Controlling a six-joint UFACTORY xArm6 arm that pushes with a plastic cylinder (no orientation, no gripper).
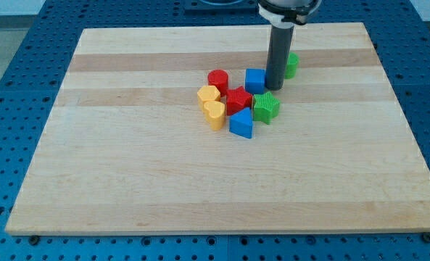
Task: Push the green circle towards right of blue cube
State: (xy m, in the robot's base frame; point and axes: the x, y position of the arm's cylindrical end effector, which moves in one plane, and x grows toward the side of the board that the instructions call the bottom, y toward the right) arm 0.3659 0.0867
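Observation:
The green circle [291, 64] sits near the view's top, right of centre, partly hidden behind the rod. The blue cube [255, 80] stands just left of the rod. My tip [275, 88] rests on the board between them, touching or almost touching the blue cube's right side, with the green circle up and to its right.
A cluster lies below and left of the tip: a red cylinder [217, 80], a red star [238, 99], a green star [266, 107], a blue triangular block [241, 124], and two yellow blocks [208, 94] [215, 114]. The wooden board [127, 181] lies on a blue perforated table.

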